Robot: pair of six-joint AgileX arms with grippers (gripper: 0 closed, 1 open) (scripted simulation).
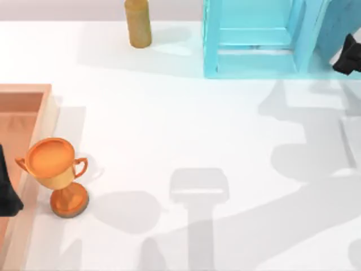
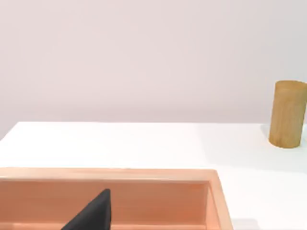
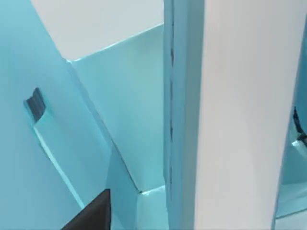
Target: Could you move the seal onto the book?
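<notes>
The seal is out of view. The shelf has a teal-blue part, darker than the rest, at the table's far right corner; the picture's edge cuts it off. My right gripper point(image 1: 348, 56) is a dark shape at the right part of the shelf, at the picture's right edge. A dark tip of it point(image 3: 91, 215) shows in the right wrist view, close against cyan panels. My left gripper point(image 1: 8, 189) is parked at the left edge over the wooden tray, and a dark tip of it point(image 2: 93, 213) hangs above the tray's inside.
A light cyan shelf unit point(image 1: 256, 39) stands at the back, right of centre. A tan wooden cylinder point(image 1: 138, 25) stands at the far edge; the same cylinder point(image 2: 287, 114) appears in the left wrist view. An orange two-handled trophy cup point(image 1: 56, 175) stands beside a peach wooden tray point(image 1: 40, 121).
</notes>
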